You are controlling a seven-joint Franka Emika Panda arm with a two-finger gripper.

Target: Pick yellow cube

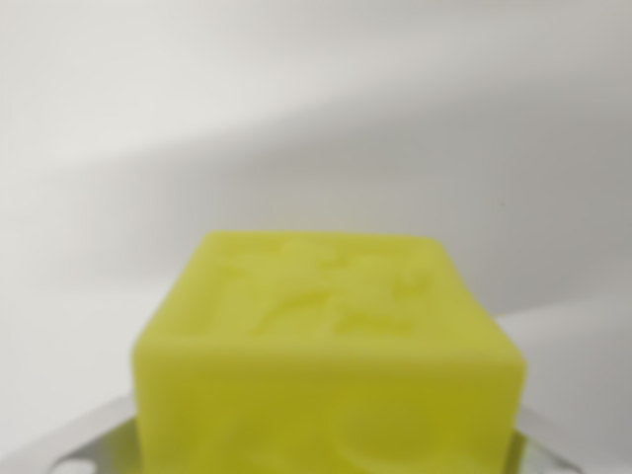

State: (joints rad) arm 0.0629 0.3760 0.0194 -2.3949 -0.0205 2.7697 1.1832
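A: Cube (326,355) status?

B: Yellow, slightly lime. Sits low centre in the wrist view, very close to the lens and out of focus. Top face and one front face visible. Top face has a raised or embossed pattern; too blurred to read. Edges rounded, surface matte. Bottom of the cube is cut off by the frame edge.

A: Gripper?

B: Only two bright metal bits (84,446) show, one at each lower corner of the cube, on the wrist view's left and right. They look like finger parts flanking the cube. Left one seems to meet the cube's side; right one is mostly hidden behind the cube's corner. Can't tell for sure if they're clamped on it or just next to it. Fingertips themselves aren't visible.

A: Surface under it?

B: Can't see what's below the cube. Everything behind and above it is a plain white backdrop (316,109), smooth, no texture. A soft grey shadow band runs diagonally across it above the cube, lighter at upper left, darker toward the right. A brighter white patch sits right of the cube, near its upper right edge.

A: Containers?

B: Only the cube, the metal bits and the white backdrop are in frame.
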